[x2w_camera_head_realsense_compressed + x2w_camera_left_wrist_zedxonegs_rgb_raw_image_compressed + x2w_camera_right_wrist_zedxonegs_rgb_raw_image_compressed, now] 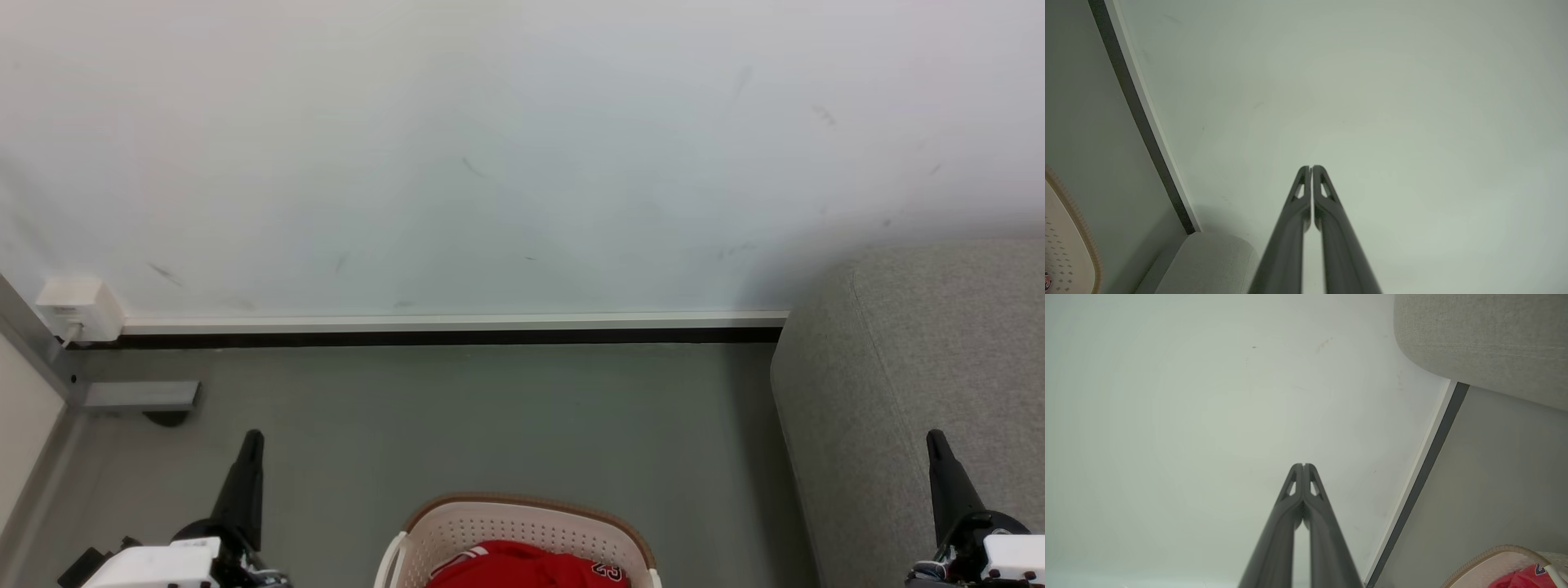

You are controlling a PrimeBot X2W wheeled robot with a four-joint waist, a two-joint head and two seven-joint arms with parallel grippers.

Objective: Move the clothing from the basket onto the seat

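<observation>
The pale wall (pixel 490 147) takes the whole upper half of the head view, with a few dark scuff marks on it. Along its foot runs a white skirting board (pixel 449 321) with a dark strip under it, above the grey floor (pixel 490 416). The seat (pixel 914 367) stands at the right against the wall, a light grey fabric sofa with a rounded corner and a stitched seam. The head view gives its side and top, and the right wrist view brings its corner close enough to see the weave. The left wrist view has a small rounded part of it at the bottom. The basket (pixel 522 500) stands on the floor at the bottom middle, between the two arms and apart from the seat. It is cream-white with small round holes and a brown braided rim. The clothing (pixel 522 565) lies inside it, bright red with white stripes and part of a number, and the right wrist view catches one red fold of it at the rim. The left gripper (pixel 251 445) is at the lower left and the right gripper (pixel 937 445) at the lower right, in front of the seat. Both point level toward the wall. In each wrist view the jaws are closed tip to tip, holding nothing and touching nothing. A small white box (pixel 77 309) sits low on the wall at the left.
</observation>
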